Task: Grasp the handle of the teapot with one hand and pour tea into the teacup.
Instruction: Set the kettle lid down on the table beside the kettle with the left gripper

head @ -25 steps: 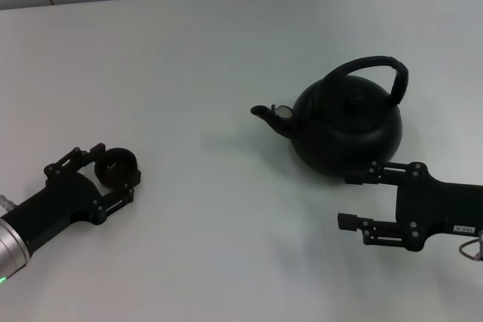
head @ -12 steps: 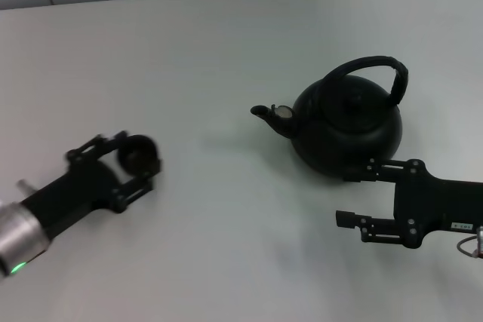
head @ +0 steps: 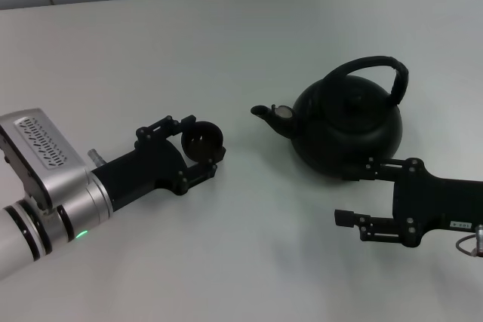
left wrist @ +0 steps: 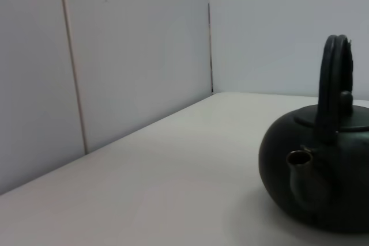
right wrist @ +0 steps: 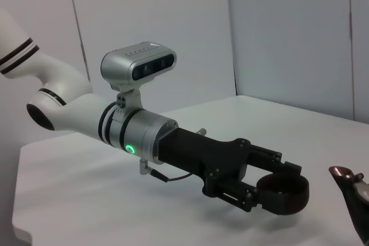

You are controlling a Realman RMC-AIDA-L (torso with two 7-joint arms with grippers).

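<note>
Matte-black teapot (head: 349, 128) sits right of centre, probably heavy; its ribbed handle (head: 375, 69) looks the grip. Left gripper (head: 198, 143) pinches the teacup (head: 204, 141) mid-frame; right gripper (head: 356, 196), fingers spread, lower right.

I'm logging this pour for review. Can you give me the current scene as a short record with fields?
teapot: standing on the white table, spout toward the robot's left
handle: upright, not grasped
teacup: held in the left gripper, left of the spout
right gripper: open, low beside the teapot's near side, empty
pouring: not started
</note>
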